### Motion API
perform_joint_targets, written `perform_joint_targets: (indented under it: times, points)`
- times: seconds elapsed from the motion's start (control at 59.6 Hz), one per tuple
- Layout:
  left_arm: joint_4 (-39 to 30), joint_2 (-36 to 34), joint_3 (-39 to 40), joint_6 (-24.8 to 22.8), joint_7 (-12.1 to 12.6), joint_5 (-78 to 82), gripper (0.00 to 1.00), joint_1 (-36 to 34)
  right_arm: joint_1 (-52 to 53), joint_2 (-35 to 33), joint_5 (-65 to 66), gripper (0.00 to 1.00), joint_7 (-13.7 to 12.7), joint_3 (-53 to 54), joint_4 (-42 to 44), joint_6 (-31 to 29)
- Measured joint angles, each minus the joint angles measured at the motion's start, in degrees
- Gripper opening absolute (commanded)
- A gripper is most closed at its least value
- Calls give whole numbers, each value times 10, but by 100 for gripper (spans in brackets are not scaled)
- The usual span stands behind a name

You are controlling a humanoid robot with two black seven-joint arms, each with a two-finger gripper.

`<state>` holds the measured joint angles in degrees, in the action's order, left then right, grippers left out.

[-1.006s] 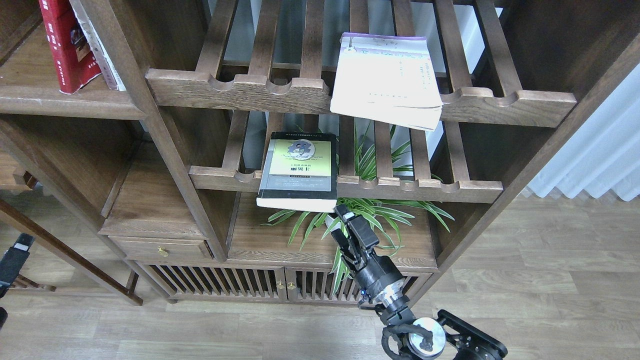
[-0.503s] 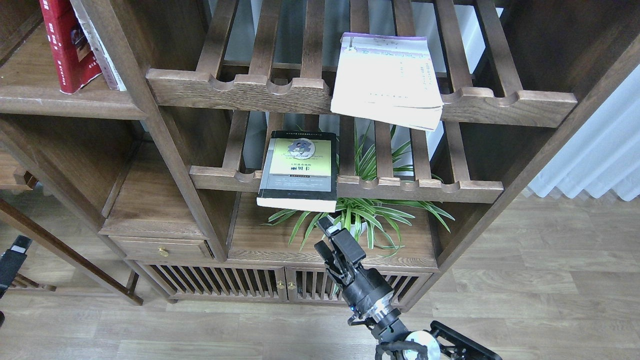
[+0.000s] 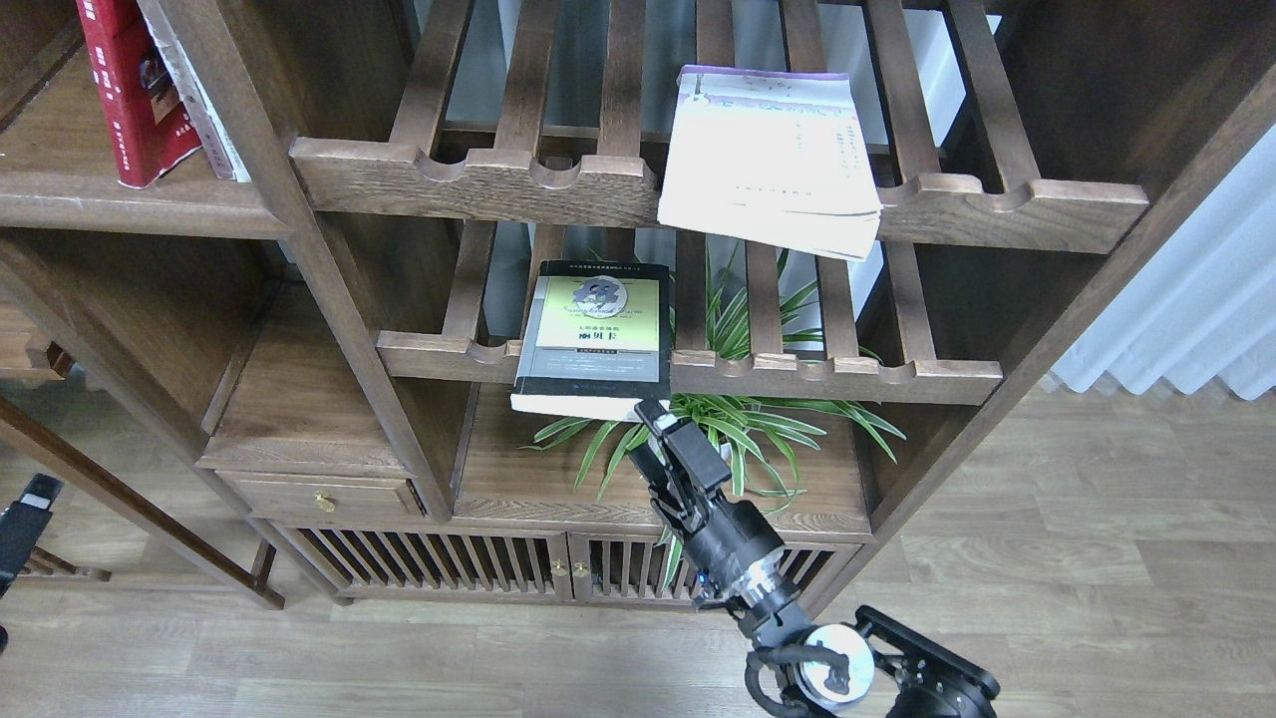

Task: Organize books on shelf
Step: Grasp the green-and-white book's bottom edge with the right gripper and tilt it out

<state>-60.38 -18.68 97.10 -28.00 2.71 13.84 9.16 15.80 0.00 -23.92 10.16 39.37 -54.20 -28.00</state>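
Note:
The grey-black book (image 3: 596,334) with its pale green panel lies flat on the lower slatted rack and overhangs the front rail. My right gripper (image 3: 643,436) is open just below the book's front right corner, with its upper fingertip (image 3: 650,411) at the book's bottom edge. The cream-white book (image 3: 773,160) with a purple top band lies flat on the upper slatted rack and overhangs it. The red book (image 3: 130,90) stands on the solid dark-brown shelf (image 3: 130,207) at the top left. A dark part of my left arm (image 3: 22,534) shows at the left edge.
A thin white book (image 3: 204,105) leans against the red one. A spider plant (image 3: 738,419) in a pot stands on the board under the lower rack (image 3: 837,379), right behind my gripper. The upper rack (image 3: 478,179), a drawer (image 3: 319,496) and slatted cabinet doors (image 3: 449,568) are also in view.
My right gripper dropped down and to the left, then rose again; it now sits under the grey-black book's front right corner. The books have not moved.

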Motion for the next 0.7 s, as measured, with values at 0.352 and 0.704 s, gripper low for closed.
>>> perform_joint_targets:
  times: [0.352, 0.704]
  points:
    - [-1, 0, -1, 0, 2, 0, 100, -3, 27, 0, -2, 96, -2, -42, 19, 0]
    - [0, 0, -3, 0, 3, 0, 100, -5, 60, 0, -16, 66, 0, -53, 59, 0]
